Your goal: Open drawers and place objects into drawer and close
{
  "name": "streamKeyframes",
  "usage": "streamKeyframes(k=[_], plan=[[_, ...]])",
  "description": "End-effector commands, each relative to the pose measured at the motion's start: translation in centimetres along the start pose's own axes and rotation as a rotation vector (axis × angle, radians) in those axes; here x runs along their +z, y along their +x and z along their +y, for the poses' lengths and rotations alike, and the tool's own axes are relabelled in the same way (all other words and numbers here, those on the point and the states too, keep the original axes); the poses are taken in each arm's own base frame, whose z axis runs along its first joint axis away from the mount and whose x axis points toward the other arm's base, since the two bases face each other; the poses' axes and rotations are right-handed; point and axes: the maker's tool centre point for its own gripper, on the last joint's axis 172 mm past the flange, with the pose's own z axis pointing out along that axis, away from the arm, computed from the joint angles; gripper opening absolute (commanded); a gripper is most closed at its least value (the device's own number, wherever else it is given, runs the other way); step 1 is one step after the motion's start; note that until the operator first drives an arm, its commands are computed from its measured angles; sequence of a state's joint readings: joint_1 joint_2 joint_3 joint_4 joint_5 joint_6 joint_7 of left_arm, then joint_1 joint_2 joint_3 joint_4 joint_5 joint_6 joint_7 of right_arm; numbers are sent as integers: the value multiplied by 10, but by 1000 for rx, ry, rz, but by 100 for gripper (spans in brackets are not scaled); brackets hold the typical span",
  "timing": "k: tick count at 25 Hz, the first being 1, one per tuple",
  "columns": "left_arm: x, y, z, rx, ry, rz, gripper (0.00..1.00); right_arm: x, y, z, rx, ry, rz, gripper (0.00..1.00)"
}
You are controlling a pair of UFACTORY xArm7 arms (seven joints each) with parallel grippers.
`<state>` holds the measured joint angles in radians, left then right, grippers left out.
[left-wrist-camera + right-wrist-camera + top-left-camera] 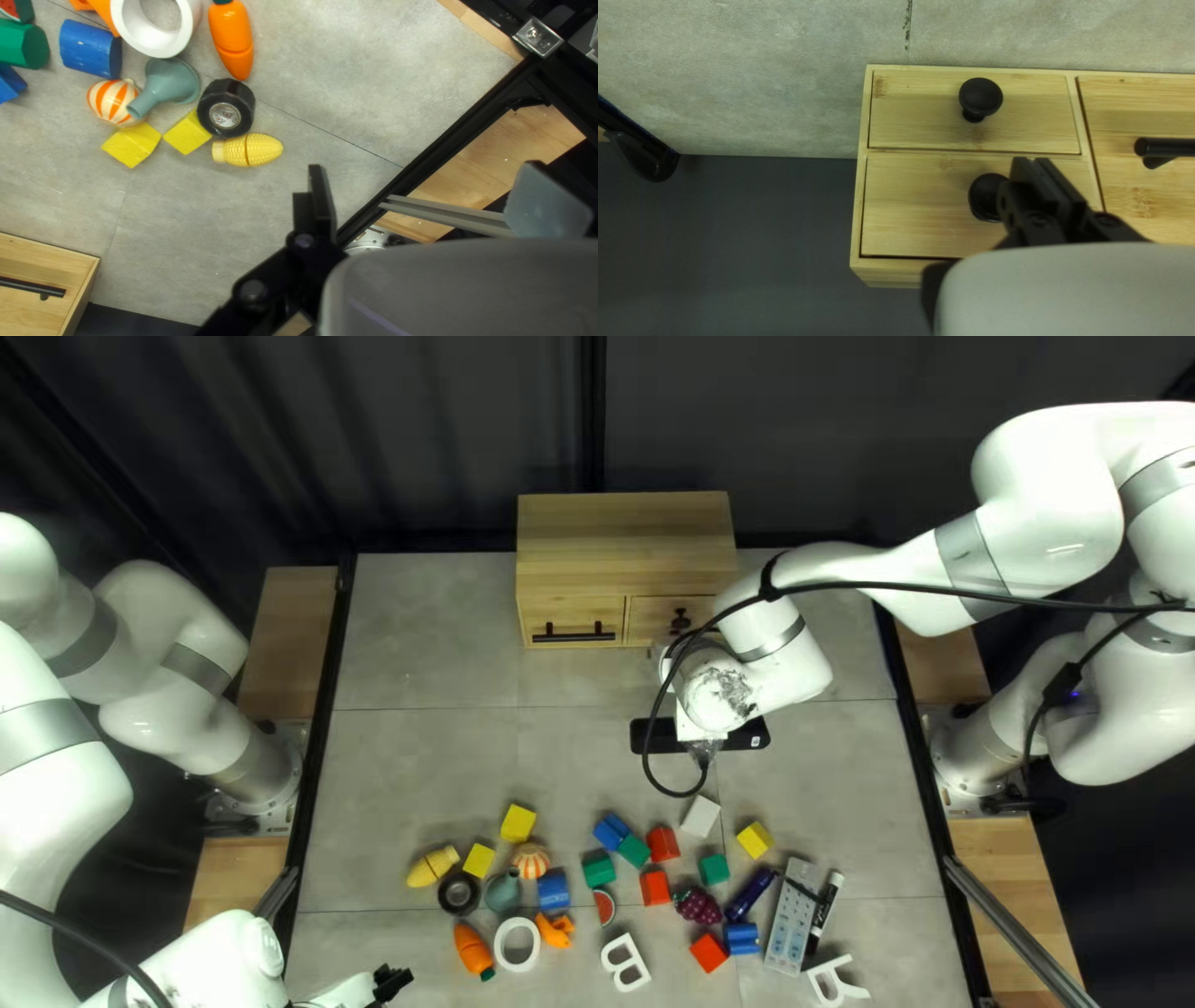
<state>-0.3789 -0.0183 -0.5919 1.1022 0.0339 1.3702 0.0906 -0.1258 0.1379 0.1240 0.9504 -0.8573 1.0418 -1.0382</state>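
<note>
The wooden cabinet (629, 533) stands at the far edge, its drawers closed. My right gripper (705, 753) hangs before it, fingers hidden; in the right wrist view the right gripper (1041, 177) is shut, empty, beside the upper small drawer's knob (985, 197). The lower knob (980, 96) is farther ahead. My left gripper (393, 983) is at the near left. In the left wrist view the left gripper (445, 193) stands open, one finger showing, the other not made out. Ahead lie toy corn (248, 150), black tape (227, 107), a funnel (171, 81) and a carrot (233, 38).
Colored blocks, including a red one (655, 887), a remote (792, 917), a marker (824, 910) and white letters (625, 962) are spread over the near half of the table (411, 765). The larger drawer has a bar handle (573, 636). A cable loops around the right wrist.
</note>
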Motion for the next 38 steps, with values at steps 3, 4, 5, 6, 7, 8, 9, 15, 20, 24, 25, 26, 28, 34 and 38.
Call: streamKeyframes(k=[3,4,5,6,7,8,9,15,20,24,25,26,28,34,38], plan=[[0,0,0,0,0,0,100,8,-7,1,6,0,-1,100],[0,0,0,0,0,0,100,10,-8,0,7,1,-1,100],[0,0,0,0,0,0,100,12,-8,0,9,1,-1,100],[0,0,0,0,0,0,100,13,-9,0,10,1,-1,100],[0,0,0,0,0,0,100,13,-9,0,11,1,0,100],[0,0,0,0,0,0,100,14,-9,1,11,1,0,100],[0,0,0,0,0,0,100,14,-10,1,11,1,0,100],[0,0,0,0,0,0,100,15,-11,2,0,-9,7,100],[0,0,0,0,0,0,100,16,-11,0,-6,-3,11,100],[0,0,0,0,0,0,100,14,-11,-2,-4,6,13,100],[0,0,0,0,0,0,100,14,-10,-2,-3,9,14,100],[0,0,0,0,0,0,100,14,-10,-3,-2,11,14,100],[0,0,0,0,0,0,100,15,-10,-3,-1,16,14,100],[0,0,0,0,0,0,100,18,-11,-2,1,23,13,94],[0,0,0,0,0,0,100,20,-11,-3,3,25,12,91]])
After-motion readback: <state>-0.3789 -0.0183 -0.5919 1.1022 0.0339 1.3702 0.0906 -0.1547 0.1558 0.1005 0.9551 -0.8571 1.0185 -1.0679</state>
